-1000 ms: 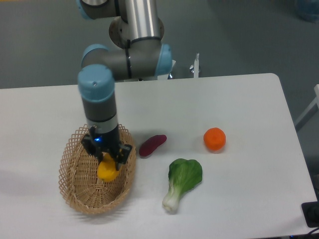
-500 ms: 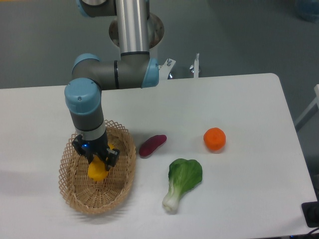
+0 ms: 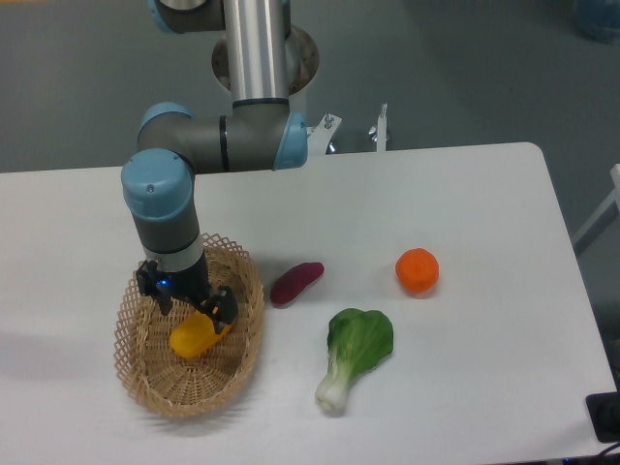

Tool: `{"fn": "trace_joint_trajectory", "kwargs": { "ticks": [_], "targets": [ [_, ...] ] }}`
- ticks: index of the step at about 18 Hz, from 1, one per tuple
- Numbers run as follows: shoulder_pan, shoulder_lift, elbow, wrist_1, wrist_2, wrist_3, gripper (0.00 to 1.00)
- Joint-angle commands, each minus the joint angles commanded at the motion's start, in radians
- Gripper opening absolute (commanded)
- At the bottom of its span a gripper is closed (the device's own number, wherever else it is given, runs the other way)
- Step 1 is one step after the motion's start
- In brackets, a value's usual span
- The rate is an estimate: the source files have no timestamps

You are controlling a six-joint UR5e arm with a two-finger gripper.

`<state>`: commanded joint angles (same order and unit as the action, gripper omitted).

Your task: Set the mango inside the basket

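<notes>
Robot lab / test cell, not a kitchen. UR5e arm (image 3: 237,145) w/ blue joint caps bolted at back edge of plain white surface (image 3: 465,194); bare grey floor (image 3: 455,68) behind; produce set out like props: orange (image 3: 418,270), bok choy (image 3: 354,351), purple tuber (image 3: 296,283).

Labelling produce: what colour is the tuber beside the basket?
Dark purple-red tuber, right of the basket; shown in the fixed camera view.

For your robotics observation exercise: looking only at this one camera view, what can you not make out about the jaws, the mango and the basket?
- Whether the gripper jaws still hold the mango or have let go: the wrist blocks them.
- The mango's upper end: hidden under the gripper.
- The basket floor beneath the arm: covered by it.
- The dark thing at the lower right edge: cut off by the frame.
</notes>
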<state>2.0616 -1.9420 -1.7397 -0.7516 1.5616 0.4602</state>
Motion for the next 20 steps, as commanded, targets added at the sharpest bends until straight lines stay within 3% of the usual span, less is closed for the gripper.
{"fn": "trace_joint_trajectory", "kwargs": {
  "ticks": [3, 7, 11, 16, 18, 20],
  "targets": [
    [0.043, 0.023, 0.02, -0.029, 0.0, 0.006, 1.0],
    [0.12, 0.08, 0.057, -0.182, -0.006, 0.135, 1.0],
    [0.199, 0.089, 0.132, -0.299, -0.011, 0.23, 1.0],
    [0.297, 0.098, 0.218, -0.495, -0.021, 0.409, 1.0],
    [0.339, 0.127, 0.227, -0.543, -0.032, 0.48, 1.0],
    [0.368, 0.133, 0.235, -0.555, -0.047, 0.528, 1.0]
  ]
}}
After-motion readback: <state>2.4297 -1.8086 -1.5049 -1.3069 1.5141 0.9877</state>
